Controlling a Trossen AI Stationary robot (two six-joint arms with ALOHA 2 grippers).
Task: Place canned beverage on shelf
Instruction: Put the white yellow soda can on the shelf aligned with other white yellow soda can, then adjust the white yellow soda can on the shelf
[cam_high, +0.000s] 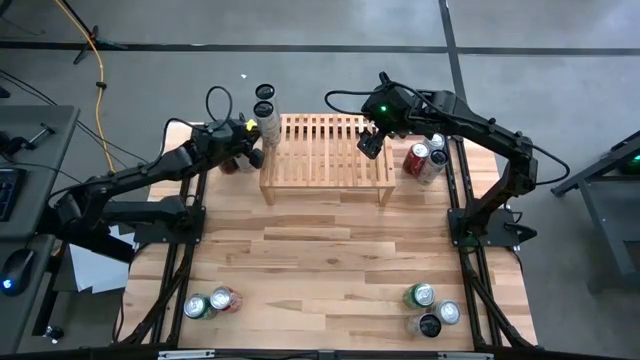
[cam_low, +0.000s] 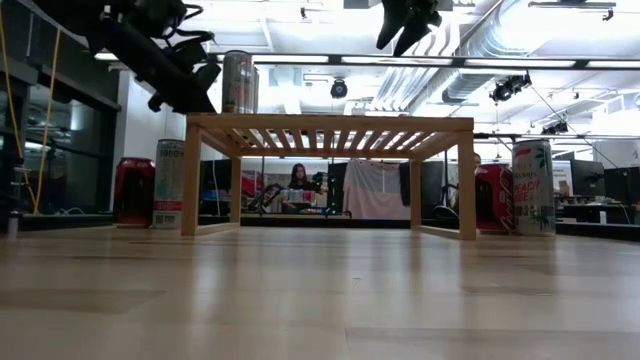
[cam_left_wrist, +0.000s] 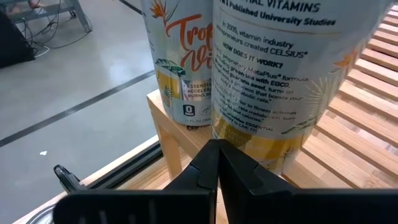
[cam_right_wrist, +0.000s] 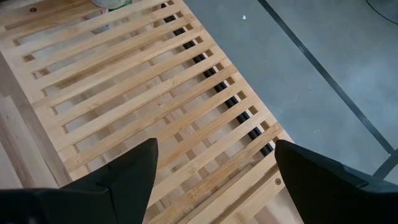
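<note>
High view: the low light-wood slatted shelf (cam_high: 325, 158) stands at the far side of the wooden desk (cam_high: 320, 270); two tall white beverage cans stand upright on its left end, the left pincer (cam_high: 252, 152) just beside them.
Low view: the right pincer (cam_low: 408, 28) hangs above the shelf, apart from it.
Left wrist view: fingers (cam_left_wrist: 202, 171) pressed together, holding nothing.
Right wrist view: fingers (cam_right_wrist: 134, 168) spread wide, empty, over the slats.
</note>
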